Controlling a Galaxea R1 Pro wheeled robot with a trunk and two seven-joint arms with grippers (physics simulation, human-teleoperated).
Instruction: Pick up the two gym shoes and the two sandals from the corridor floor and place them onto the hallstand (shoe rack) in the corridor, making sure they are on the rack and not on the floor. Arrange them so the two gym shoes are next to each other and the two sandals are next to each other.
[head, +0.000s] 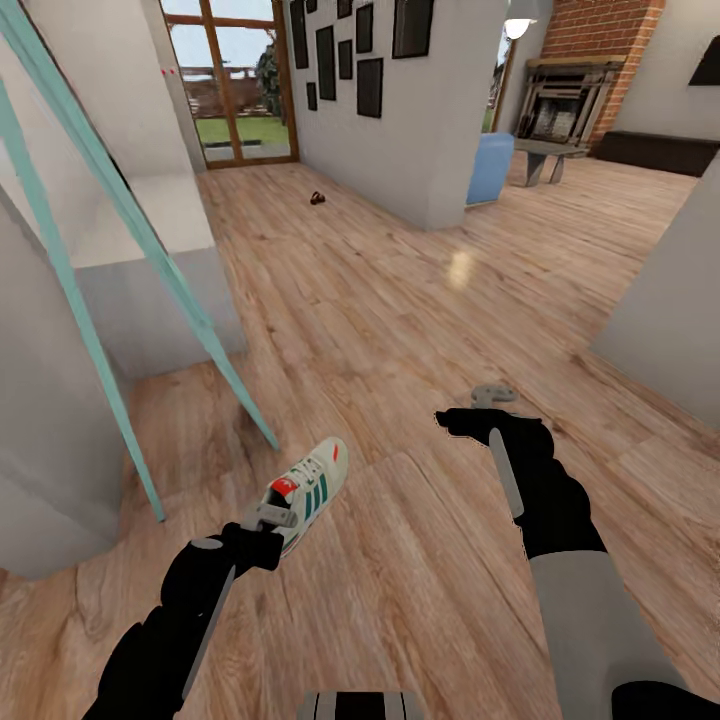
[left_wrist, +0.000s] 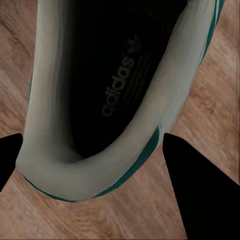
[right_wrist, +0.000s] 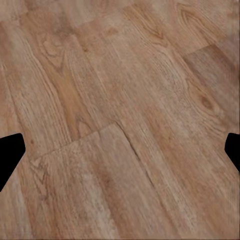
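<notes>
The gym shoe (head: 312, 487) has its heel hidden behind the left gripper (head: 268, 518); in the left wrist view its toe runs off the edge. Far down the corridor, a small dark object (head: 317, 198) is too tiny to identify.

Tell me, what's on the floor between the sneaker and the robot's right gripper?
Nothing: in the head view, only bare wood floor lies between the sneaker and the right gripper.

"adidas" + trefoil logo on gym shoe (left_wrist: 107, 95) insole.
</notes>
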